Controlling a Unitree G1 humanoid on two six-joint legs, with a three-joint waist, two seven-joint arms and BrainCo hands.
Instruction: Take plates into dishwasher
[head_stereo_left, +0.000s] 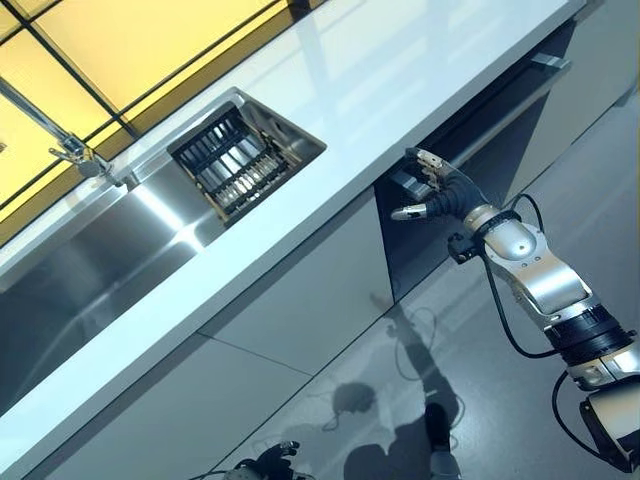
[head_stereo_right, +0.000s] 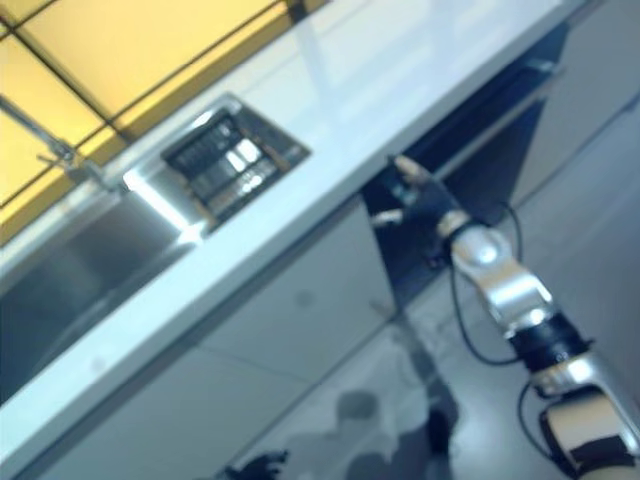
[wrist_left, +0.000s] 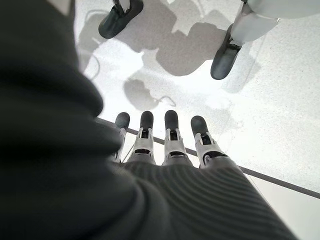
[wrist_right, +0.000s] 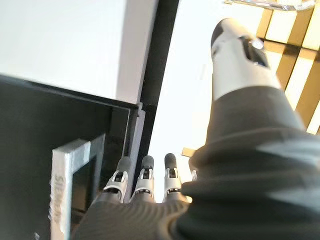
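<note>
right hand (head_stereo_left: 432, 190) up at the top edge of the dark dishwasher door (head_stereo_left: 470, 190) under the white bench (head_stereo_left: 330, 150), fingers straight, holding nothing, left hand (wrist_left: 170, 150) relaxed over the floor, can't spot any plates, rack (head_stereo_left: 232, 162) sitting in the sink (head_stereo_left: 110, 250)

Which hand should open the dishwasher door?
Right. The right hand is open at the top edge of the dishwasher door, beside its handle. The left hand hangs open over the floor.
</note>
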